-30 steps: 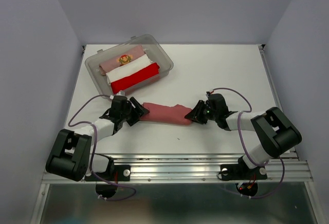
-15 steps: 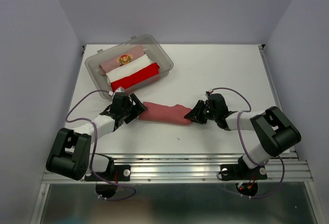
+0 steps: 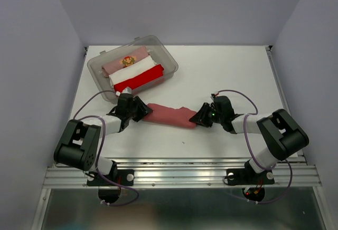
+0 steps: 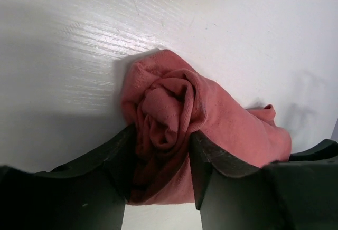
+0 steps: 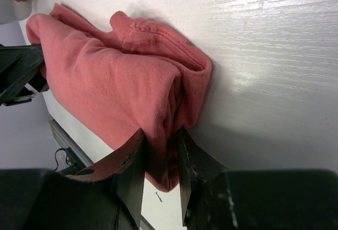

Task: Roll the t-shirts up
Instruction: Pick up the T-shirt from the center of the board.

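Observation:
A muted brick-red t-shirt (image 3: 169, 115) lies as a long roll across the table's middle, and each end is in a gripper. My left gripper (image 3: 141, 111) is shut on its left end; in the left wrist view the spiral end of the t-shirt (image 4: 174, 103) sits pressed between both sides of the gripper (image 4: 162, 140). My right gripper (image 3: 198, 119) is shut on the right end, with folds of the t-shirt (image 5: 116, 77) pinched in the gripper (image 5: 160, 137). Pale pink (image 3: 127, 61), white (image 3: 132, 72) and bright red (image 3: 140, 79) rolled t-shirts lie side by side in the tub.
The clear plastic tub (image 3: 170, 63) stands at the back left, just beyond the left gripper. Purple cables loop from both arms. Grey walls close in the left, right and back sides. A metal rail runs along the near edge.
My left gripper has moved slightly back at the roll's left end and its jaws have narrowed onto the cloth. The right gripper and its end of the roll have stayed put.

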### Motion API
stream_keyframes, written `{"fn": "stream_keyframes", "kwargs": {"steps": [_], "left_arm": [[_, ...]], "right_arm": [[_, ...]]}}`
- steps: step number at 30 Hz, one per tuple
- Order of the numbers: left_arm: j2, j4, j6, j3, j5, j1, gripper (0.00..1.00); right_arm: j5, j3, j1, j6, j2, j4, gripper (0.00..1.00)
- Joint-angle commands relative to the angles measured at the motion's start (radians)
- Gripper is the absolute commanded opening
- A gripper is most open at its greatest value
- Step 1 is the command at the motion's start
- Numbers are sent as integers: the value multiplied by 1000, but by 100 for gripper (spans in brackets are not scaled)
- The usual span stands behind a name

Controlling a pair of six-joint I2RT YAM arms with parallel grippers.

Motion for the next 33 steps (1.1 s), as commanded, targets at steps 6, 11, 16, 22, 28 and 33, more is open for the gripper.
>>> {"fn": "stream_keyframes", "kwargs": {"steps": [6,11,16,22,28,33], "left_arm": [[10,0,-8,-16,23,-1,9],[-16,-25,-7,-16,20,-1,0],[-68,-87,1,-13,-6,-1,0],[-99,-131,16,-12,-35,0,0],[-99,-137,22,4,-26,-1,0],[-80,-141,36,19,-20,-1,0]], "right_arm": [[5,-15,2,-70,30,-83,11],[63,8,2,-115,-47,-190,38],[91,42,-90,-168,-185,-345,69],[80,89,-116,-219,-216,-430,81],[19,137,-116,-273,-129,-462,82],[-6,140,-104,-284,-124,-419,85]]}}
